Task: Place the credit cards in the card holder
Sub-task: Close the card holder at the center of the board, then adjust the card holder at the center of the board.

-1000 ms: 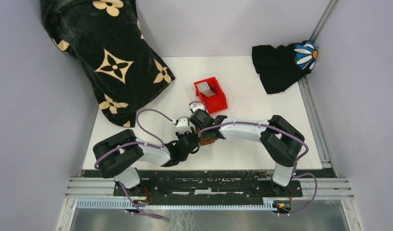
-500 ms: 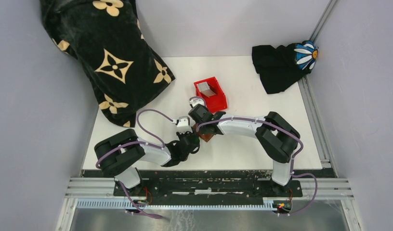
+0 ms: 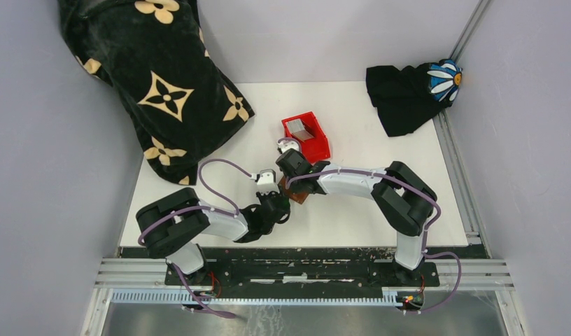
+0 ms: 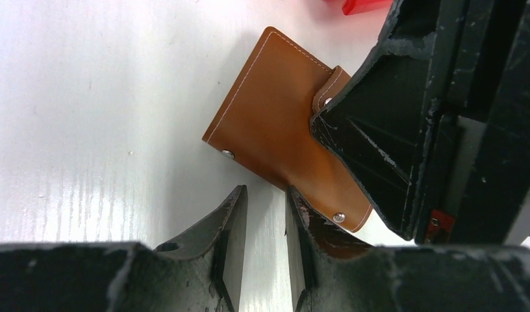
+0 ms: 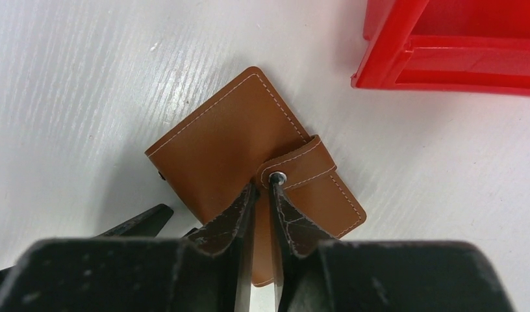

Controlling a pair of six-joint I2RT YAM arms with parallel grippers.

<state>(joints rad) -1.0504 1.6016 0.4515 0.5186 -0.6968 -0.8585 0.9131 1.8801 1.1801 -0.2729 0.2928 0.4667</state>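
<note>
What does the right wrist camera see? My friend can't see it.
A closed brown leather wallet lies tilted on a white table. The right tool, fingers nearly together, has its tips at the snap tab. A red bin shows at top right.

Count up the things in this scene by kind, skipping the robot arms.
Brown leather wallet: 1
Red plastic bin: 1
Black fabric items: 2
Grey cards in bin: at least 1, unclear
Total: at least 5
</note>
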